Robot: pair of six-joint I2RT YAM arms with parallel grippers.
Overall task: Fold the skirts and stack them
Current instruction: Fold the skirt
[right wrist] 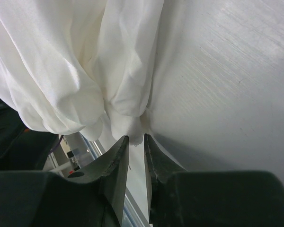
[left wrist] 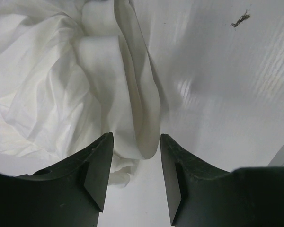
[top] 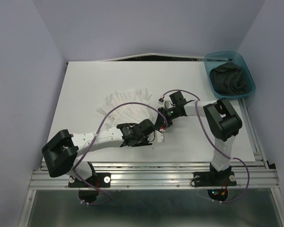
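White skirt (top: pixel 125 105) mid-table, spreading toward 10 o'clock from both claws. Right gripper (right wrist: pixel 135 138) nearly closed, apparently pinching its bunched edge. Left gripper (left wrist: pixel 136 137) half open, astride a fold running 12–6, not clamped. Both arms equally near. Black skirt (top: pixel 232 79) in bin (top: pixel 208 66), 2 o'clock.

Pleated white skirt (top: pixel 128 101); charcoal skirt (top: pixel 233 79); teal bin (top: pixel 226 53); white table (top: pixel 85 85).
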